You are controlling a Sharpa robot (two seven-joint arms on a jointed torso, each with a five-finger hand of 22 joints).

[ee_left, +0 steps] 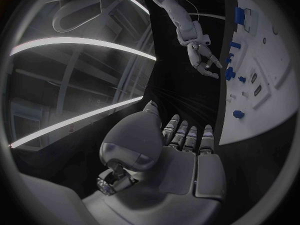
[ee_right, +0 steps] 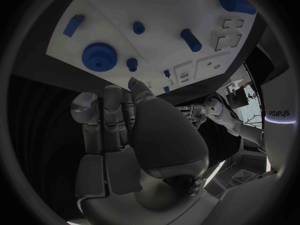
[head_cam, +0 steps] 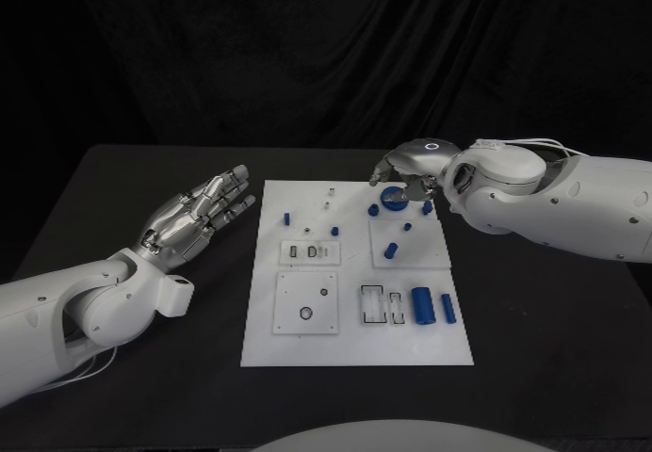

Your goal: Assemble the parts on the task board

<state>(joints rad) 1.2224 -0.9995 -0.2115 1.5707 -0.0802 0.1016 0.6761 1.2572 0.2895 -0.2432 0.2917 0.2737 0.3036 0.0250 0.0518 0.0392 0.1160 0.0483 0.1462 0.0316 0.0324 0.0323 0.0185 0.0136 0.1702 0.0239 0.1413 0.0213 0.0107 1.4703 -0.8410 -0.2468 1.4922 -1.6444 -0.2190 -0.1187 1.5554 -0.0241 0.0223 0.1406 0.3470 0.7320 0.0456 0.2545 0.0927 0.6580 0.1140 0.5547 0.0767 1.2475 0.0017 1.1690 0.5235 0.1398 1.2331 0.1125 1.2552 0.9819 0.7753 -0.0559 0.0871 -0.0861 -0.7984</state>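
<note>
Left hand hovers beside the white task board, fingers spread, holding nothing; right hand hovers with loosely parted, empty fingers just above the blue toothed gear

Matt white task board, glossy blue plastic parts, black table

— Carried by what?
— By a black table, matte and dark.
— Lying directly on it?
— A white task board, flat at the middle, long side running near to far.
— Square to the table?
— Roughly; near edge sat slightly wider in the head view.
— Around the board?
— Bare black surface left, right and near.
</note>
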